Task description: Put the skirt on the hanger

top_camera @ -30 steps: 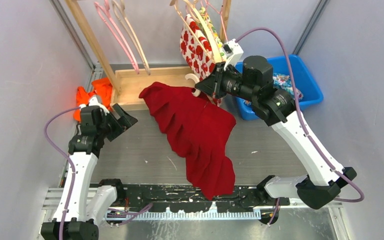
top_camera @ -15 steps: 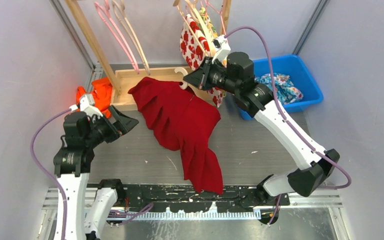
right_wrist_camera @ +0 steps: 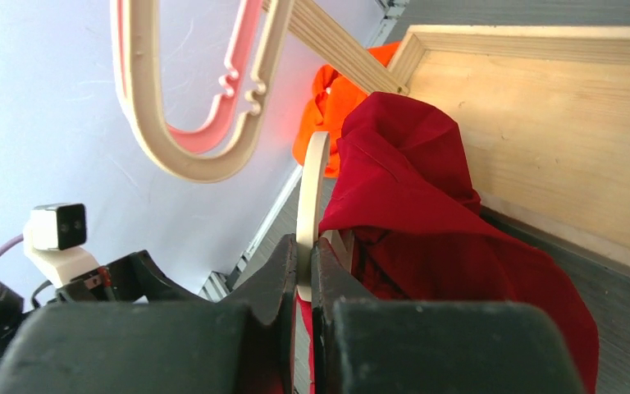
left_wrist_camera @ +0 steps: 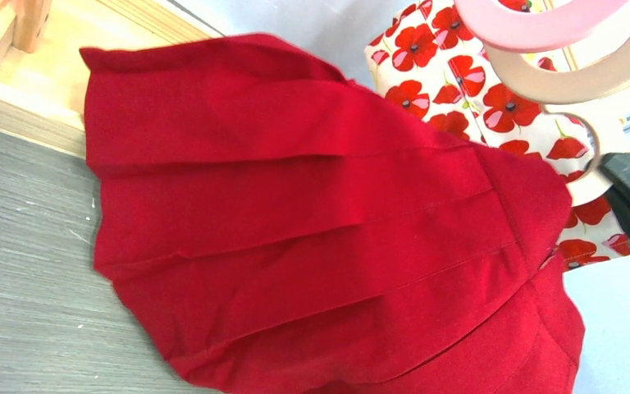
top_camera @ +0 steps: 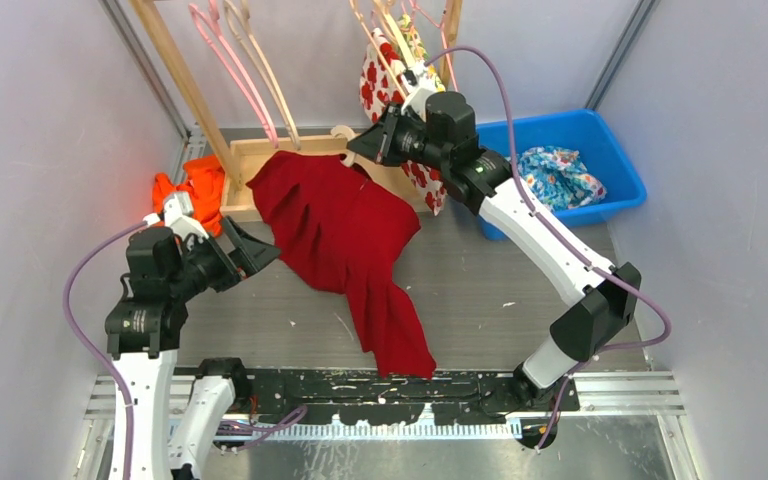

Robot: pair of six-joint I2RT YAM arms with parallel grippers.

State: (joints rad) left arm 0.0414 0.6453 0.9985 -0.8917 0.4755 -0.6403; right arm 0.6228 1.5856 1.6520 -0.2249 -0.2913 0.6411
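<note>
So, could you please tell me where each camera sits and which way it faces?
Top external: above, behind the bases, looking down at the table; left arm and right arm show.
Left wrist: on the left arm, facing the red skirt; no own fingers show.
Right wrist: looks along the right gripper, shut on the hanger.
Shared: all three show the red skirt.

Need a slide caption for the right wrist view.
Right gripper shut on a wooden hanger carrying the red skirt, beside the wooden rack base.
</note>
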